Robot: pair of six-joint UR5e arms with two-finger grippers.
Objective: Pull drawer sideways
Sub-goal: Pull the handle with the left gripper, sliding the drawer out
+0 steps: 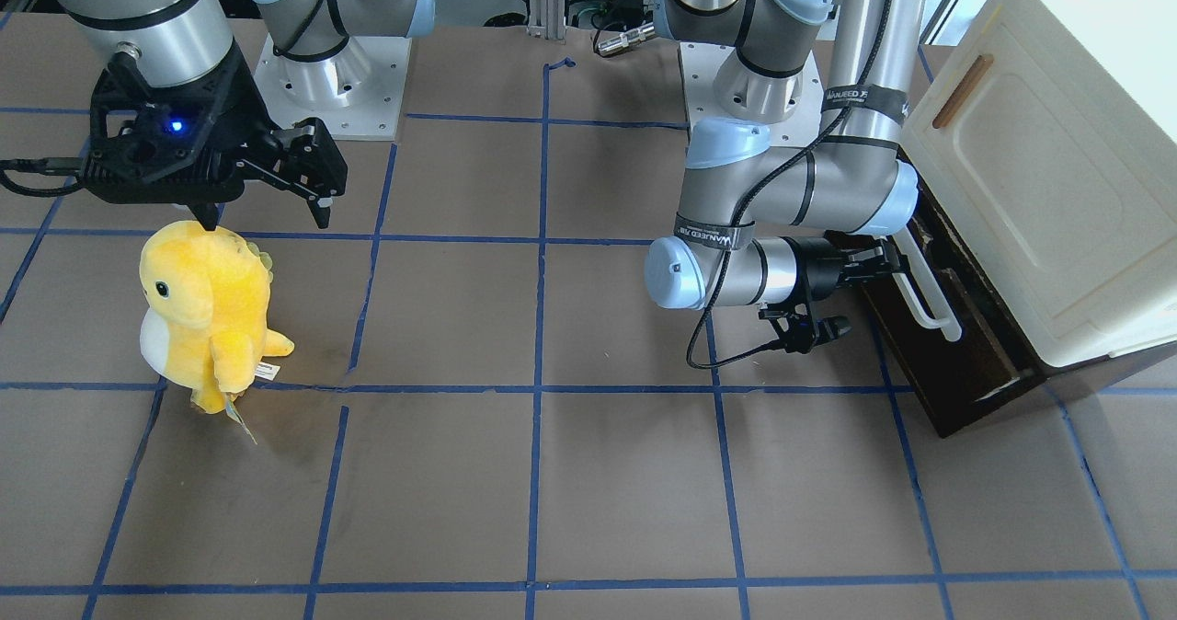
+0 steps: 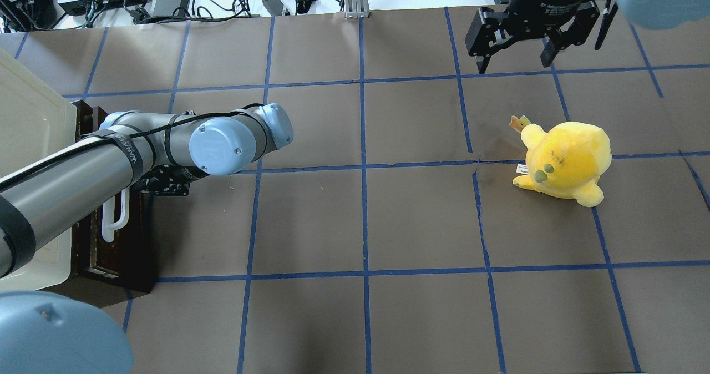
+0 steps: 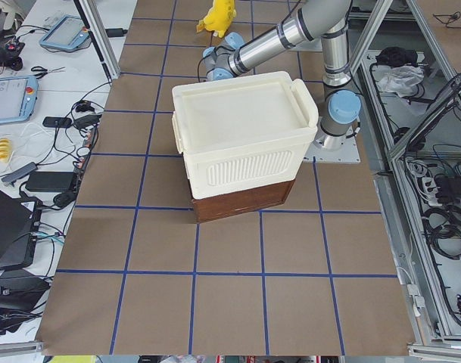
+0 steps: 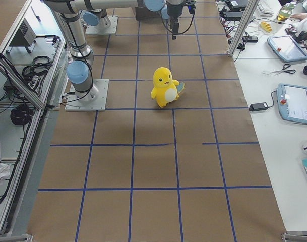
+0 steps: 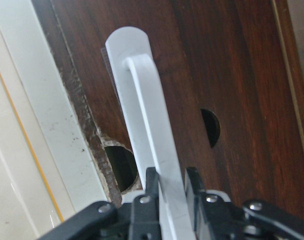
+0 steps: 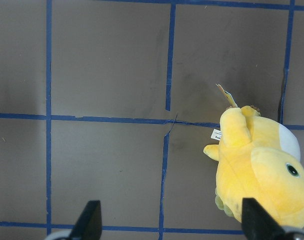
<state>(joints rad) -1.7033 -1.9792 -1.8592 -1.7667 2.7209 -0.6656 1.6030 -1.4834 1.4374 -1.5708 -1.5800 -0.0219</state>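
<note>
The drawer [image 1: 961, 362] has a dark brown wooden front and a long white bar handle [image 1: 925, 294]. It sits under the cream-white cabinet [image 1: 1039, 169] at the table's end on my left. My left gripper [image 5: 170, 186] is shut on the white handle [image 5: 154, 135], one finger on each side of the bar. In the overhead view the handle [image 2: 112, 222] shows below my left arm, and the gripper is mostly hidden under the wrist. My right gripper [image 1: 267, 220] is open and empty, hanging above the table far from the drawer.
A yellow plush toy [image 1: 207, 312] stands on the brown table just below my right gripper [image 6: 172, 220] and shows in its wrist view [image 6: 261, 170]. The cabinet has a small handle slot with brown showing through it. Blue tape lines grid the table.
</note>
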